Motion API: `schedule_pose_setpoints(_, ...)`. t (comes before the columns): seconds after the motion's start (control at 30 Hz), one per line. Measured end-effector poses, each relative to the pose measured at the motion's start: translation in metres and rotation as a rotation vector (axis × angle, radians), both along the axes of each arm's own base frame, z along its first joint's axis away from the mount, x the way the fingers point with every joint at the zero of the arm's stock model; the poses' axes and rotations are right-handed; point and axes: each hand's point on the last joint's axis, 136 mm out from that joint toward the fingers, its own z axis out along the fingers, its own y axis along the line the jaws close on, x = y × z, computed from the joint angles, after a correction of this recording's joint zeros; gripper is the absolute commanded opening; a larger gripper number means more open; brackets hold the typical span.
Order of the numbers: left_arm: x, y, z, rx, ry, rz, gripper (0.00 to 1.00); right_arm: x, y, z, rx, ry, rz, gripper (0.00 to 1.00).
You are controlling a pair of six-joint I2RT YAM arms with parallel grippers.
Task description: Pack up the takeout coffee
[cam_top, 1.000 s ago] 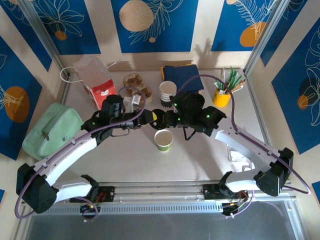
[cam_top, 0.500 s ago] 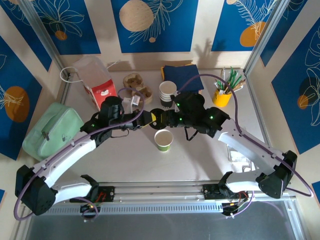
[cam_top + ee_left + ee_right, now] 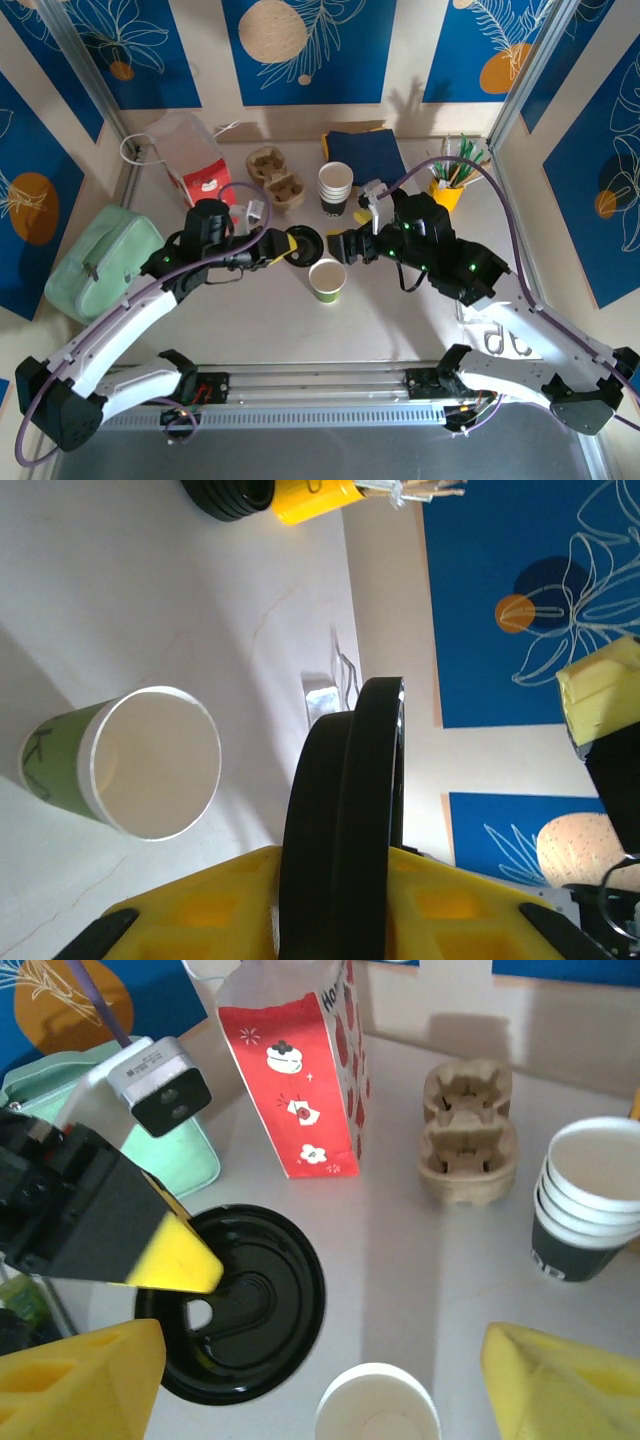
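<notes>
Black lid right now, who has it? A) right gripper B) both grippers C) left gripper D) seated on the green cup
C: the left gripper is shut on the black lid at its edge, the right gripper has its jaws wide open, and the green cup stands lidless.

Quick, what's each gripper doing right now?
Left gripper: closed on the black lid.
Right gripper: open, holding nothing.

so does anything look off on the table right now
The green cup stands open, lidless; the black lid is pinched in the left tool, beside the cup rather than on it. Nothing looks spilled.
</notes>
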Motion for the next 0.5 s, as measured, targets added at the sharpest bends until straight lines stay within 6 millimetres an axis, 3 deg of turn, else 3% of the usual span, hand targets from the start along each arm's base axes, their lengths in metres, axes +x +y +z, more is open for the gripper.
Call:
schedule_pose_setpoints(0.17, -0.001, 0.021, 0.003, -0.013, 0.067, 0.079, 0.27, 0.005, 0.007, -0.014, -0.102, -0.234, 0.074, 0.85)
schedule_pose_setpoints(0.33, -0.008, 0.030, 0.007, -0.047, 0.132, 0.108, 0.27, -0.001, 0.015, -0.033, -0.228, -0.495, 0.204, 0.84)
schedule_pose_setpoints(0.5, -0.014, 0.029, 0.005, -0.069, 0.208, 0.106, 0.24, -0.013, 0.028, -0.040, -0.302, -0.693, 0.331, 0.75)
